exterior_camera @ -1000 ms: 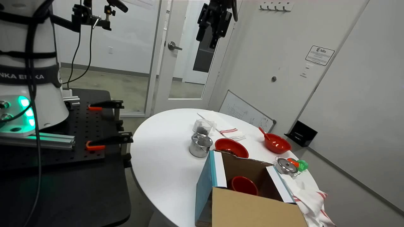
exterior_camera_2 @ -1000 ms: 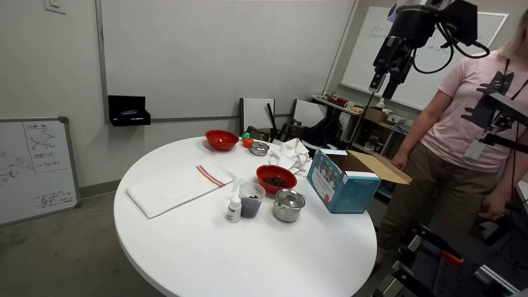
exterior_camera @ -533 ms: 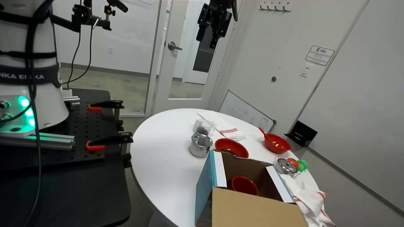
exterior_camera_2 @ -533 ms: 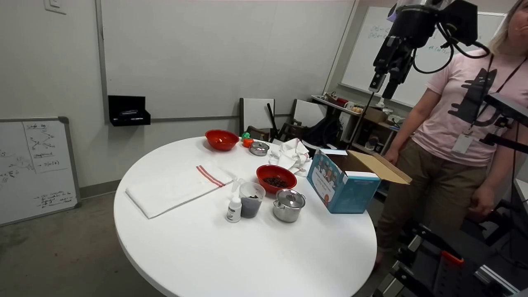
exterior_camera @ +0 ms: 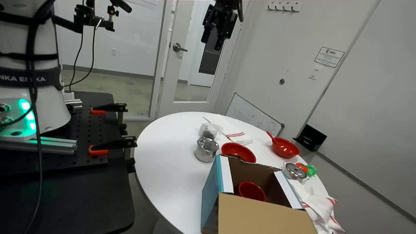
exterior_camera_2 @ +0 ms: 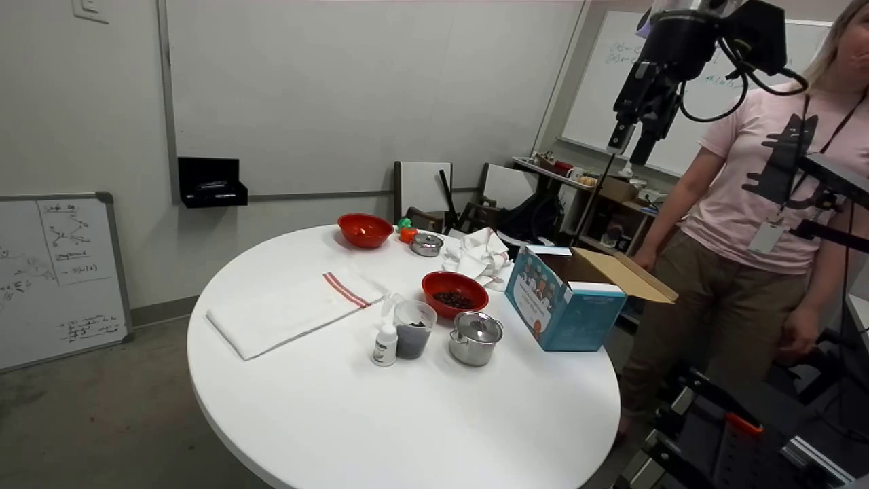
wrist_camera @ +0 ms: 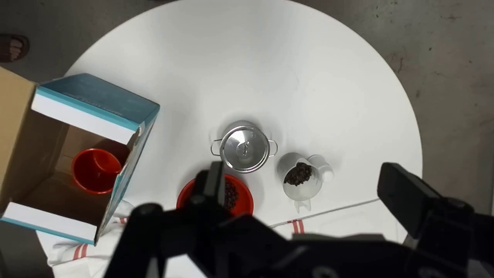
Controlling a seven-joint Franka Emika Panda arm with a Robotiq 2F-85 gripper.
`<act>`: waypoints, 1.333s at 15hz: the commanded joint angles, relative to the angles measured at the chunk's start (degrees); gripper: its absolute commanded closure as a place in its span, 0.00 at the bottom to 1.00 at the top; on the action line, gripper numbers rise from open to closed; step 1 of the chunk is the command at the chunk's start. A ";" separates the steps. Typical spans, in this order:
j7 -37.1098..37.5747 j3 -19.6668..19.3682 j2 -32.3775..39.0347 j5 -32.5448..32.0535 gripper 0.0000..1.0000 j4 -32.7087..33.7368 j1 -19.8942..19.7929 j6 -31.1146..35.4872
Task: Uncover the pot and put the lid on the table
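The silver pot [exterior_camera_2: 470,352] stands upright on the round white table [exterior_camera_2: 407,421], and its lid [exterior_camera_2: 478,327] sits on top. From above, the wrist view shows the lid [wrist_camera: 251,152] covering the pot's mouth, with a thin handle at its centre. High over the table and well apart from the pot, my gripper [exterior_camera_2: 628,147] points down in both exterior views. In the wrist view the gripper [wrist_camera: 303,172] has its jaws wide apart with nothing held; the lid lies ahead of the left finger [wrist_camera: 213,185].
Close to the pot are a red bowl [exterior_camera_2: 456,305] of dark beans, a plastic cup [exterior_camera_2: 415,336], a small white bottle [exterior_camera_2: 385,346] and an open cardboard box [exterior_camera_2: 567,309]. Farther off lie another lidded pot [exterior_camera_2: 426,245], a red bowl [exterior_camera_2: 365,231] and towels [exterior_camera_2: 292,316].
My gripper has shifted only very slightly in the exterior views and stays open. The person at the side has moved a little. The pot and lid have not moved.
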 commanded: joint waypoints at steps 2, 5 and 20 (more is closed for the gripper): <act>5.16 2.82 4.84 2.26 0.00 2.78 0.20 2.23; 11.10 5.25 7.75 0.09 0.00 3.26 -0.30 6.45; 13.77 4.26 27.27 -1.55 0.00 10.73 -0.50 12.26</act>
